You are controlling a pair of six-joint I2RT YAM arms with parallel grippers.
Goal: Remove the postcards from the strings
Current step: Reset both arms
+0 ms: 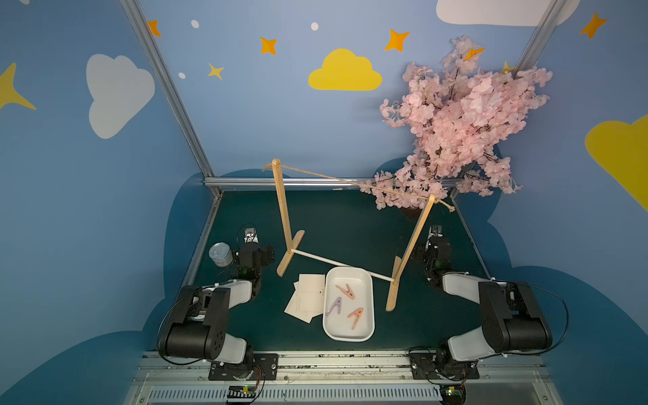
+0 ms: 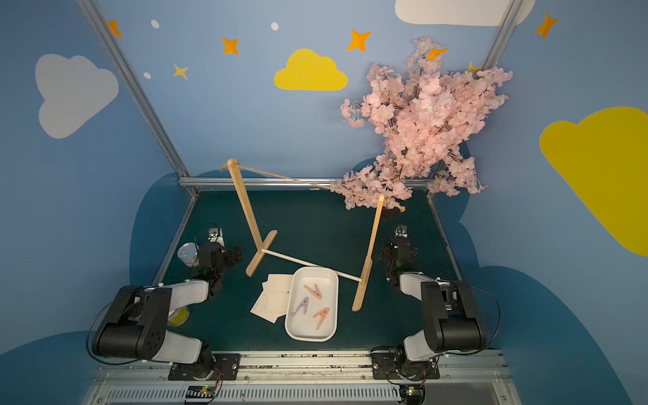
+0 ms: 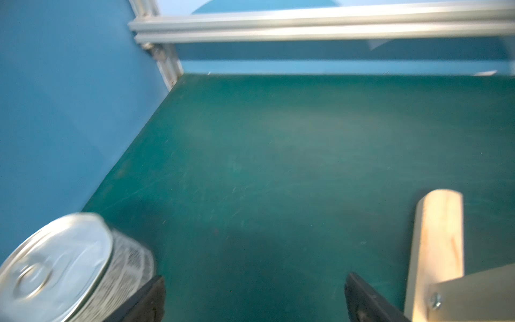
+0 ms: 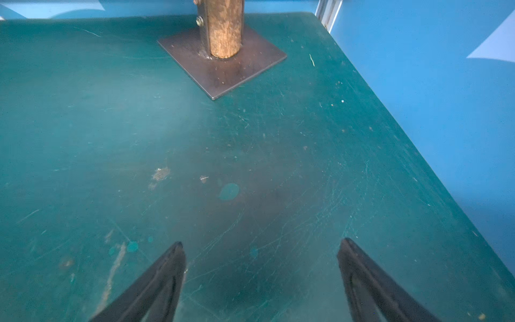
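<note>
The postcards (image 1: 306, 296) (image 2: 271, 296) lie in a loose overlapping pile on the green table, just left of the white tray. The strings (image 1: 350, 180) (image 2: 308, 182), a tan twine, run bare between the two wooden posts of the stand (image 1: 282, 203); nothing hangs on them. My left gripper (image 3: 255, 276) (image 1: 250, 242) is open and empty, low over the table between a tin can and the stand's left foot (image 3: 437, 245). Beside the stand's right post, my right gripper (image 4: 262, 242) (image 1: 434, 235) is open and empty, facing the back corner.
The white tray (image 1: 350, 270) holds three clothespins (image 1: 345, 291). A silver tin can (image 1: 221, 254) (image 3: 69, 264) stands close to the left gripper. A pink blossom tree (image 1: 463, 115) rises at the back right on a metal base plate (image 4: 223, 64). Blue walls enclose three sides.
</note>
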